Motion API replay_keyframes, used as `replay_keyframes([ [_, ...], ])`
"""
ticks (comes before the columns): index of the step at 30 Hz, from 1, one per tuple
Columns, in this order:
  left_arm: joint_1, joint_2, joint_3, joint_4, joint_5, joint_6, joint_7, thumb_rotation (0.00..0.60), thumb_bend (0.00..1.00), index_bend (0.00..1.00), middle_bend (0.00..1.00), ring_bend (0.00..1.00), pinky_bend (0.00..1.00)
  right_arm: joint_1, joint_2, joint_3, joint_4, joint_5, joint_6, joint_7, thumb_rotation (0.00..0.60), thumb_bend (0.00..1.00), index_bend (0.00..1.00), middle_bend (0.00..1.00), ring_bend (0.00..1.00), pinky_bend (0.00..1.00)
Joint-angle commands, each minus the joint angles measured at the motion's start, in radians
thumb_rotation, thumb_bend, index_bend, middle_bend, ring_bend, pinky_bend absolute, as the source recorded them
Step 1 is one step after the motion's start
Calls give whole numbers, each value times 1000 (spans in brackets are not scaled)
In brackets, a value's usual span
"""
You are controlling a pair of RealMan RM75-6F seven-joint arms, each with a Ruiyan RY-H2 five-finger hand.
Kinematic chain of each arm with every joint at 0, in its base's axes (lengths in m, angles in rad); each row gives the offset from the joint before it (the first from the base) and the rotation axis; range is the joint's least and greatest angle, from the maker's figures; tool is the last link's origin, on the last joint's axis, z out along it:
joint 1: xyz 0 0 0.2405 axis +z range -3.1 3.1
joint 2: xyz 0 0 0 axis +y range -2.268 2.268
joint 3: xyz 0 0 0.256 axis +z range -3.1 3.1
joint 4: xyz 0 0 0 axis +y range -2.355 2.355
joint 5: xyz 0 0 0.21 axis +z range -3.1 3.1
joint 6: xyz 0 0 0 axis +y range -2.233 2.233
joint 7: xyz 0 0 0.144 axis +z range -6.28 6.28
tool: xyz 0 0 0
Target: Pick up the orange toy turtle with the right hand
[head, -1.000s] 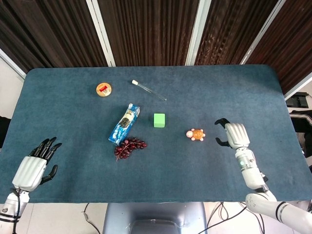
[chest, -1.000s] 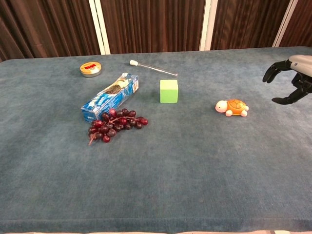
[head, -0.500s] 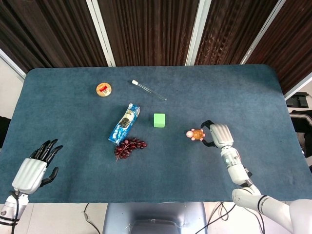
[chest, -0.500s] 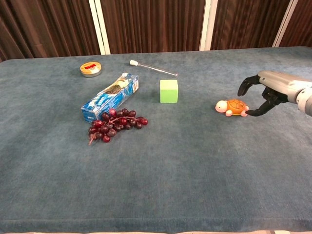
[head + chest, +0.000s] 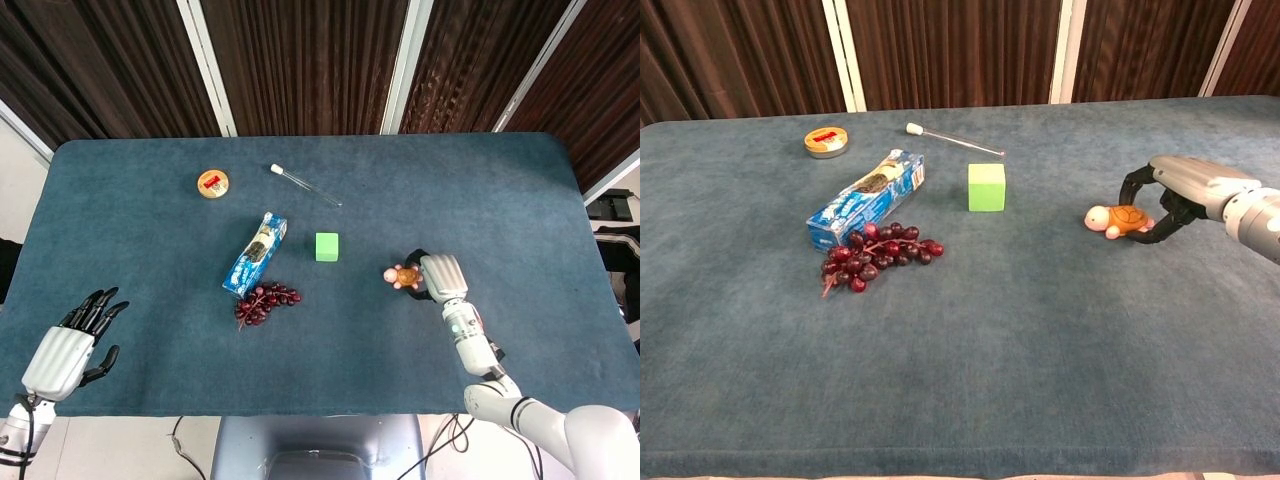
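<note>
Now right hand curls around orange toy turtle, at 3 o'clock of it; firm clamp unclear. Risk: smooth shell squirts out across table.

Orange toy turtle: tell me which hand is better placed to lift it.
Right. The right hand already has its fingers curled around the orange toy turtle, while the left hand sits open at the table's opposite near corner.

The toy turtle lies on the counter, touching the right hand on its left side. Further left of that hand sits the cube, then the grapes with the snack packet behind them. The tin and test tube lie farthest back. The left hand hangs well apart.
</note>
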Motion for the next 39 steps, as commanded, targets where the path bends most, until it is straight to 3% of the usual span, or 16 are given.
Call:
replay_keyframes([
  [1, 0, 0, 0, 0, -1, -1, -1, 600, 469, 151, 0, 22, 270, 0, -15, -9, 29, -28, 30, 19, 600, 925, 779, 594, 1000, 1000],
  [3, 1, 0, 1, 0, -1, -1, 0, 600, 468, 151, 0, 25, 270, -1, -18, -13, 40, -40, 42, 33, 600, 1000, 840, 645, 1000, 1000],
  [6, 1, 0, 3, -1, 3, -2, 3, 600, 469, 152, 0, 32, 270, -4, -20, -18, 53, -53, 58, 48, 600, 1000, 880, 692, 1000, 1000],
  [17, -1, -1, 1, -1, -4, -10, 7, 600, 468, 152, 0, 32, 273, -14, -16, -30, 71, -68, 70, 36, 600, 1000, 892, 724, 1000, 1000],
  [19, -2, -1, 1, -1, -5, -11, 7, 600, 468, 153, 0, 32, 273, -18, -6, -28, 54, -67, 64, 72, 600, 1000, 873, 704, 1000, 1000],
  [22, -2, -1, 1, -1, -5, -11, 6, 600, 468, 153, 0, 32, 273, -19, 3, -29, 42, -65, 55, 79, 600, 977, 761, 628, 1000, 1000],
  [23, -2, -1, 1, -1, -5, -11, 6, 600, 468, 153, 0, 32, 273, -20, 6, -29, 37, -64, 52, 81, 600, 915, 661, 570, 1000, 1000],
  [25, -1, 0, 1, -1, -6, -11, 5, 600, 468, 153, 0, 32, 273, -30, 39, -28, -11, -64, 56, 90, 600, 630, 360, 409, 1000, 1000],
  [27, -2, 0, 0, -1, -8, -14, 6, 600, 468, 153, 0, 31, 273, -45, 76, -33, -66, -67, 79, 49, 600, 418, 224, 331, 1000, 1000],
  [30, -3, -1, 0, -2, -8, -15, 9, 600, 468, 153, 0, 32, 273, -58, 126, -28, -155, -34, 65, -17, 600, 268, 75, 240, 985, 1000],
  [34, -3, -1, 0, -4, -10, -17, 11, 600, 469, 153, 0, 32, 274, -67, 179, -14, -254, 24, 46, -109, 600, 226, 4, 193, 965, 1000],
  [39, -5, -1, -1, -4, -14, -24, 13, 600, 468, 152, 0, 32, 273, -73, 197, 5, -316, 74, 49, -156, 600, 180, 37, 190, 961, 1000],
])
